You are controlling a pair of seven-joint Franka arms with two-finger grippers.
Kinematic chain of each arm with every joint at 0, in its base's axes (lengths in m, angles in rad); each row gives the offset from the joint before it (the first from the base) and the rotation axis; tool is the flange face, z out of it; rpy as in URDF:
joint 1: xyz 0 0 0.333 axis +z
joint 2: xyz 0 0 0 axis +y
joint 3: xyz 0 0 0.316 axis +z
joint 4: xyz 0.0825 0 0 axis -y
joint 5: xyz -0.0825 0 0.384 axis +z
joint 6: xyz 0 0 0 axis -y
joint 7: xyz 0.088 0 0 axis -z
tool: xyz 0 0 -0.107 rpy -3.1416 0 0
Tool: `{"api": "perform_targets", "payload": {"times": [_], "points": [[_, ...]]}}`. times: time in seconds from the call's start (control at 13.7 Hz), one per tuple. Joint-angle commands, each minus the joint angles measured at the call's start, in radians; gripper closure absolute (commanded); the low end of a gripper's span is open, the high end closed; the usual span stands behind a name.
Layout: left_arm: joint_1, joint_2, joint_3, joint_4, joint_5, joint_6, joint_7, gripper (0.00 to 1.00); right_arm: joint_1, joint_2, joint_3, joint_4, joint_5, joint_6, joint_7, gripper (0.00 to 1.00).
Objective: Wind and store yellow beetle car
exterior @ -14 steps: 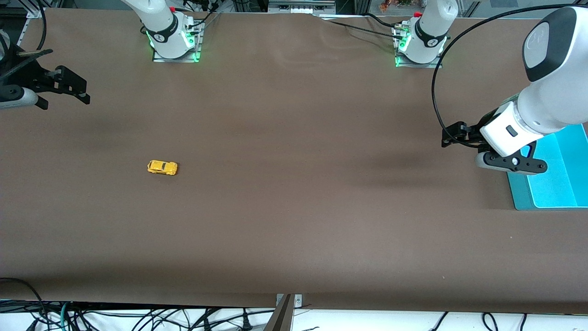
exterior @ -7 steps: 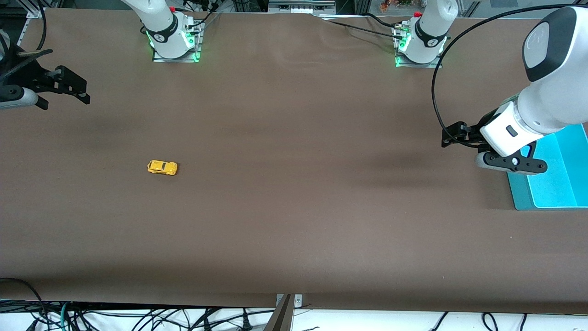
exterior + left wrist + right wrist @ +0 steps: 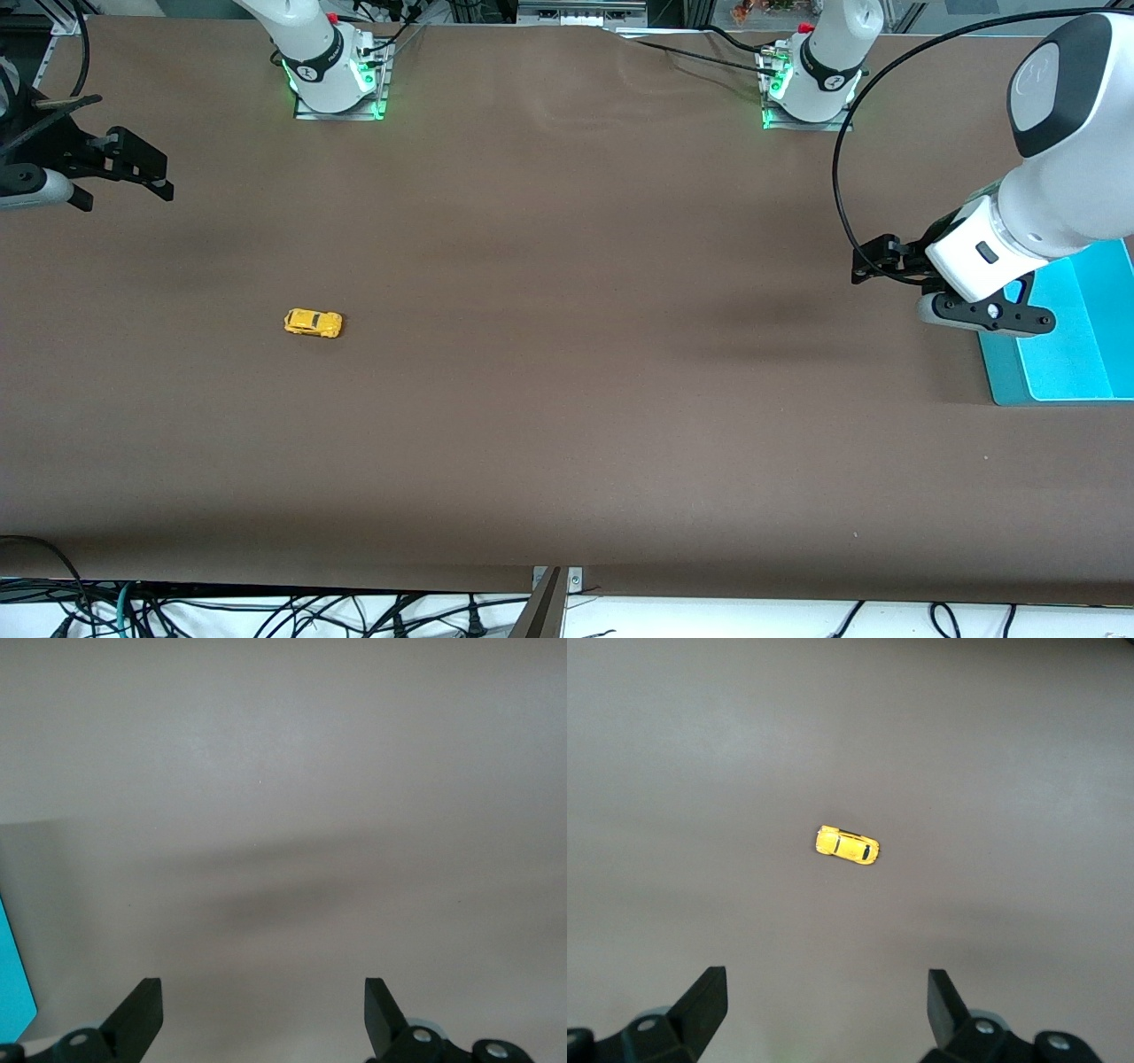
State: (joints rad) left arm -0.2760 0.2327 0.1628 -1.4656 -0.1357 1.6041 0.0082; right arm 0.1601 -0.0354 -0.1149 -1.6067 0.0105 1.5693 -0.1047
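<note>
The right gripper hangs with fingers spread at the right arm's end of the brown table. The tiny rounded yellow beetle car rests on its wheels nearer the front camera; it is probably light, rigid and free-rolling, so pinch across its flanks. The left gripper waits, fingers spread, beside the turquoise tray.

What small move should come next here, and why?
Probably the right end effector should come down over the yellow beetle car. The car sits on its wheels on the brown table, untouched. Both end effectors are open and empty, and the left end effector waits by the blue box.
</note>
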Motion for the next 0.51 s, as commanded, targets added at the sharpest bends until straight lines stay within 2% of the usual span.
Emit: {"api": "perform_targets", "payload": {"times": [0.0,0.44], "points": [[0.005,0.014,0.000,0.030,-0.032,-0.013,-0.002,0.00,0.012,0.000,-0.009,0.013,-0.010,-0.014,0.005,0.00],[0.005,0.014,0.000,0.030,-0.032,-0.013,-0.002,0.00,0.015,0.005,-0.008,0.010,-0.012,-0.015,0.006,0.00]]}}
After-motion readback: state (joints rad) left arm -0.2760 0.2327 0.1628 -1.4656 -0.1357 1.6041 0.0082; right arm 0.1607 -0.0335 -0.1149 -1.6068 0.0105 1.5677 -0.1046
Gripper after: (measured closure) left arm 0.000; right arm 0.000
